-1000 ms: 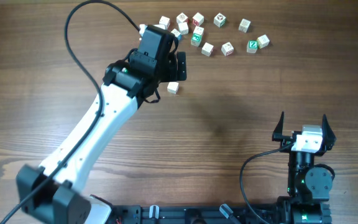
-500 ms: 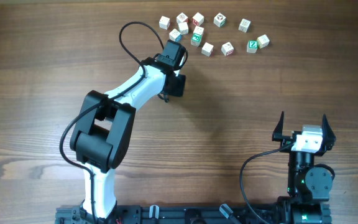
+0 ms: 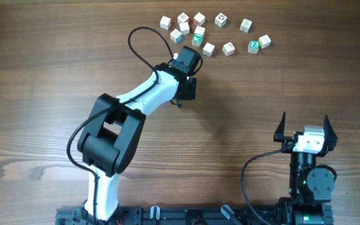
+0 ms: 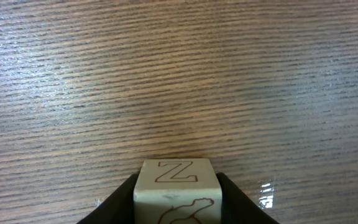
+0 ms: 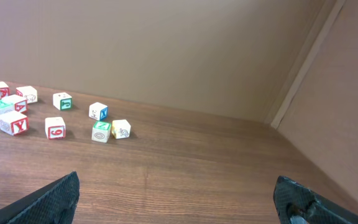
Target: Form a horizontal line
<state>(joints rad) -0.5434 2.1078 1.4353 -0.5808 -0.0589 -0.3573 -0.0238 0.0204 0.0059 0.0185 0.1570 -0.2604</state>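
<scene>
My left gripper (image 3: 187, 87) hangs just below the scattered cubes, and in the overhead view it hides what it holds. The left wrist view shows its two dark fingers (image 4: 118, 206) shut on a white cube (image 4: 176, 186) with a red Z on top and a red outline drawing on the near face. Bare wood lies ahead of that cube. My right gripper (image 3: 305, 125) rests at the near right edge, wide open with nothing between its fingers (image 5: 55, 198). No horizontal line is in view; the other cubes lie scattered.
Several loose letter cubes (image 3: 208, 31) lie spread along the far edge, among them a green Z cube (image 3: 253, 45). The right wrist view shows the same cubes (image 5: 101, 130) at its far left. A brown wall (image 5: 166, 50) rises behind the table.
The left gripper has come over the lone white cube that lay below the group and shut on it. The left arm has swung and folded inward. The right arm has not moved.
</scene>
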